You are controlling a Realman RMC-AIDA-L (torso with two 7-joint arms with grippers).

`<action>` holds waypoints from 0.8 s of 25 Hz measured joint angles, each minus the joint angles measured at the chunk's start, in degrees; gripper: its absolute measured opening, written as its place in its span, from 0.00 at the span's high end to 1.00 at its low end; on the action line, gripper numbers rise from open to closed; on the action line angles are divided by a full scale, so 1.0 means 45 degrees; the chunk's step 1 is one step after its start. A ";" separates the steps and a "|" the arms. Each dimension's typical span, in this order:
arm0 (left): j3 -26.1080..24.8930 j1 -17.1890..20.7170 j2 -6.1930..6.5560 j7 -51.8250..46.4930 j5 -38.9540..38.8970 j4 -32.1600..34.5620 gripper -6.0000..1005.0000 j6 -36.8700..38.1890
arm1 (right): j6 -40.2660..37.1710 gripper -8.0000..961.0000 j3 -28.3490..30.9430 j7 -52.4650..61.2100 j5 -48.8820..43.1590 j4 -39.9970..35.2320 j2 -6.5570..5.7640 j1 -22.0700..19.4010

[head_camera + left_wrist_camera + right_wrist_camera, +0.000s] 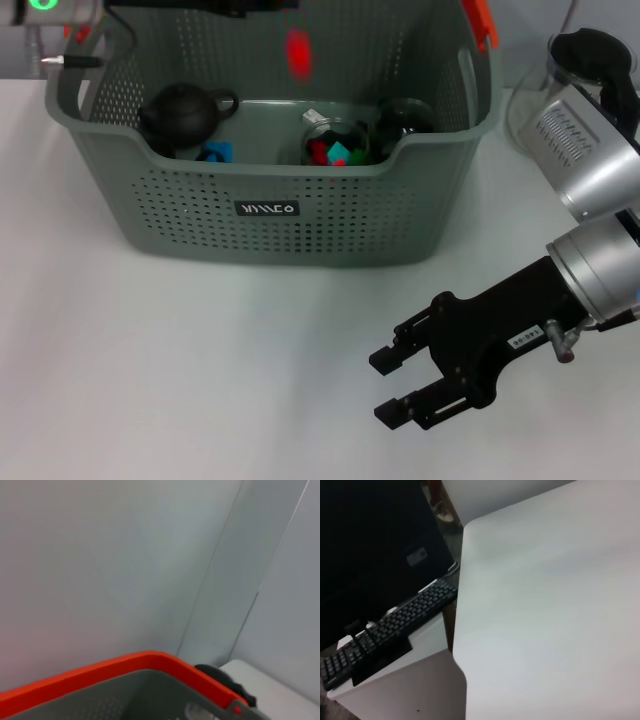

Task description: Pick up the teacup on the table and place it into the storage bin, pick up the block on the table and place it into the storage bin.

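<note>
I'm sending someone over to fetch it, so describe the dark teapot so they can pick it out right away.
Find the big grey-green perforated storage bin at the back of the white table. Look inside, at the robot's left end: the teapot sits there, round, matt black, with a lid knob. Its neighbours in the bin are a blue piece and a clear container of coloured blocks.

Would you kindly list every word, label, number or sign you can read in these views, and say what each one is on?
Black label on the front wall of the storage bin: white lettering, upside down to the head camera, too stylised to read.
White sticker on the right claw: dark print, too small to read.
Keyboard in the right wrist view: key legends too small to read.
Nothing else carries text.
</note>
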 joint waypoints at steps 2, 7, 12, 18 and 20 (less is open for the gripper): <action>0.0280 -0.0065 -0.0004 0.0004 0.0123 0.0000 0.75 -0.0407 | 0.0034 0.34 -0.0002 0.0002 -0.0017 -0.0007 -0.0022 0.0029; 0.0223 -0.0033 0.0036 0.0010 0.0171 0.0319 0.51 -0.0776 | 0.0182 0.34 -0.0001 0.0005 -0.0028 -0.0037 -0.0031 0.0051; -0.1168 0.0532 0.0010 0.0184 -0.0750 0.1333 0.41 0.0991 | 0.0282 0.34 0.0275 -0.0112 -0.0049 -0.0044 -0.0045 0.0056; -0.2742 0.2008 -0.0082 0.2452 -0.3692 0.1419 0.24 0.6148 | 0.0344 0.34 0.0814 -0.0695 -0.0057 -0.0064 -0.0048 -0.0047; -0.3134 0.2650 -0.0263 0.3031 -0.3846 0.1316 0.15 0.6936 | 0.0347 0.34 0.1023 -0.1049 -0.0058 -0.0017 -0.0047 -0.0124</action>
